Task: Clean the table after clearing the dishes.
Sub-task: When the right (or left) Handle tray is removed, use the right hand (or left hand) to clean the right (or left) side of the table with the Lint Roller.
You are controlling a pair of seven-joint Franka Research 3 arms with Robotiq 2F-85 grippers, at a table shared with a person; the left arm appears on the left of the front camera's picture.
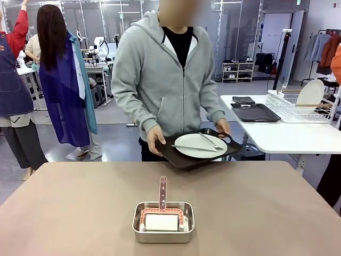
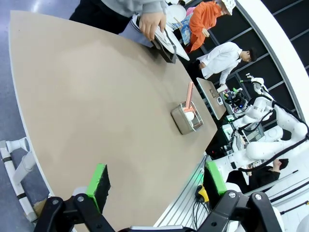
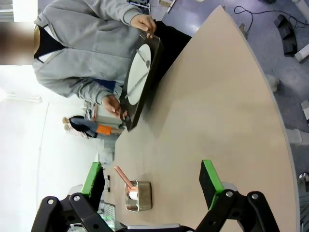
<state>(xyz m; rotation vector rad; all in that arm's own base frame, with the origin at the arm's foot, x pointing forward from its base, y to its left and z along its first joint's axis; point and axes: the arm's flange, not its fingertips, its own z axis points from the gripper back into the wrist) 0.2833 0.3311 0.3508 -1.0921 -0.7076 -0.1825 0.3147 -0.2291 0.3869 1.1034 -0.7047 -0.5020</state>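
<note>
A person in a grey hoodie holds one of the dishes just past the far edge of the table (image 1: 80,202): a white plate (image 1: 200,145) with knife and fork on a dark brown tray (image 1: 176,156), both hands on its handles. The left wrist view has that tray (image 2: 165,42) at the table's (image 2: 96,106) far end. It is sideways in the right wrist view, plate (image 3: 139,72) on tray (image 3: 147,89), beyond the table (image 3: 217,96). My left gripper (image 2: 157,181) and right gripper (image 3: 151,181) hover open over the near edge, holding nothing.
A shiny metal tin (image 1: 163,229) with a red-framed white roller (image 1: 161,220) sits near the table's front middle, also tin (image 2: 186,118) and tin (image 3: 139,195). A white side table (image 1: 282,136) at right carries another dark tray (image 1: 254,112) and a dish rack (image 1: 301,111). People stand at back left.
</note>
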